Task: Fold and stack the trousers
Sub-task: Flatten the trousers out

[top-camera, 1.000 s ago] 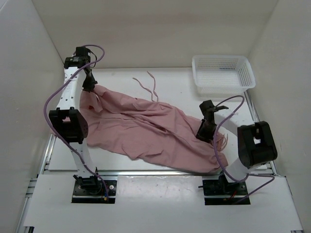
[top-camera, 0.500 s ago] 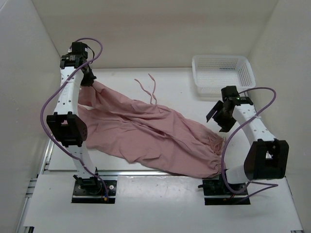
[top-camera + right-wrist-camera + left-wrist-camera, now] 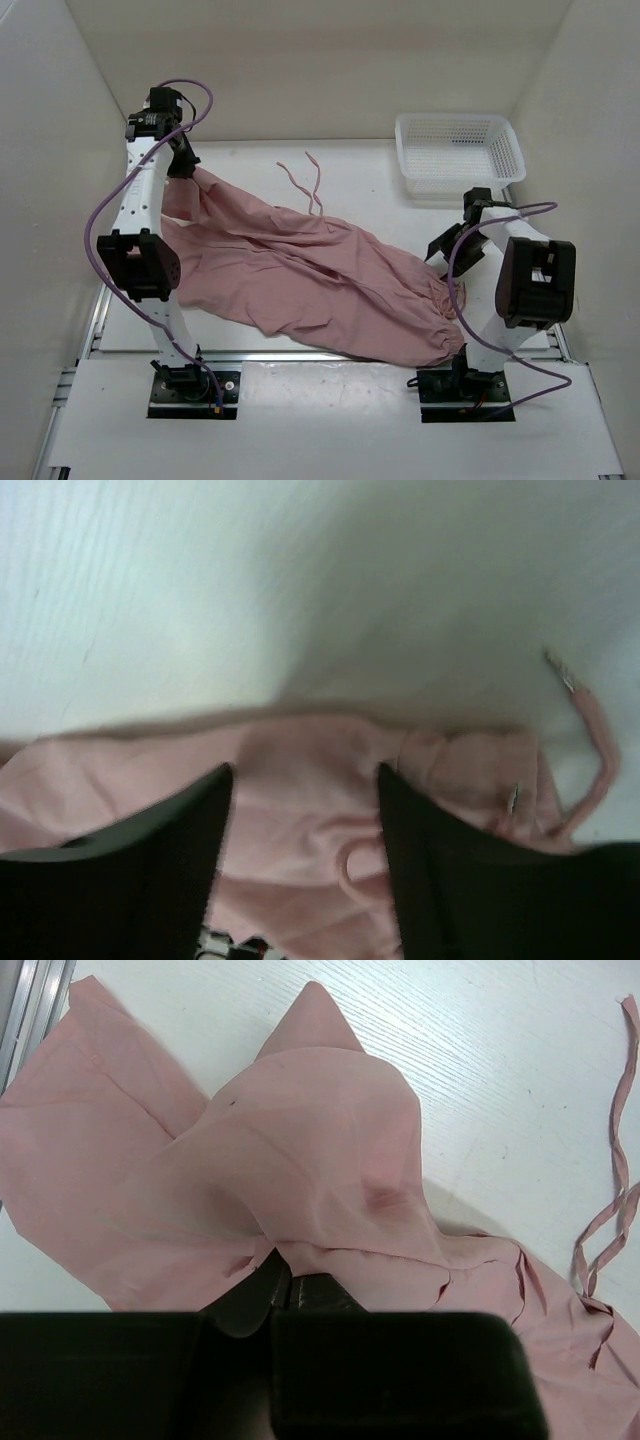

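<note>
The dusty-pink trousers lie spread across the table from the far left to the near right. Their drawstrings trail toward the back. My left gripper is shut on the trousers' far-left corner and holds it raised; in the left wrist view the cloth drapes from the closed fingers. My right gripper is open just above the trousers' right end. In the right wrist view the gathered cloth and a cord loop show between the spread fingers.
A white mesh basket stands at the back right. White walls close in the table on three sides. A metal rail runs along the left edge.
My right arm swung away from the cloth's right end toward the back right, then came back down over that end. The left gripper lifted its corner slightly.
</note>
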Controlling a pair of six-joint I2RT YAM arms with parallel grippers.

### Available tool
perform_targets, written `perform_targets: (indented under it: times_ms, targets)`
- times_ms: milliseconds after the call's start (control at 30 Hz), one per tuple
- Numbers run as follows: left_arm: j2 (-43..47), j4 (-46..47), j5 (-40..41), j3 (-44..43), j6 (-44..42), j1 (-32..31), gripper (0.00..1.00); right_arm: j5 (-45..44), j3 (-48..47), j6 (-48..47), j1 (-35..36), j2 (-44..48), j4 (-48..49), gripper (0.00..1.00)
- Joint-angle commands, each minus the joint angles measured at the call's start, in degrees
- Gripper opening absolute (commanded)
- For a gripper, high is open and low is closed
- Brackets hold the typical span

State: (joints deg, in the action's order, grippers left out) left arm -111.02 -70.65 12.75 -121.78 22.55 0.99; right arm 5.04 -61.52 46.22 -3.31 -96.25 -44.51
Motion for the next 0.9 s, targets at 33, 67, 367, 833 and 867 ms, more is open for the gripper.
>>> perform_targets:
  times_ms: [33, 67, 367, 833, 867]
  targets:
    - [1.1, 1.3, -1.2, -2.2, 0.0, -0.2, 0.10, -1.6, 0.7, 2.4, -0.4, -4.1, 5.2, 0.53]
    - [1.1, 1.3, -1.2, -3.5, -0.6, -0.2, 0.10, -2.1, 0.7, 2.4, -0.4, -4.6, 5.2, 0.45]
    - [1.1, 0.3, -1.8, -8.0, -0.6, 0.9, 0.10, -8.0, 0.1, -0.2, -0.9, 5.8, 0.9, 0.00]
    - [5.9, -2.3, 0.5, -8.6, -1.1, 2.2, 0.10, -17.2, 2.0, -4.6, -1.4, 30.3, -8.1, 0.00]
    - [7.7, -2.3, 0.5, -8.0, -1.1, 2.2, 0.10, -18.1, 2.0, -5.2, -1.4, 31.7, -10.0, 0.00]
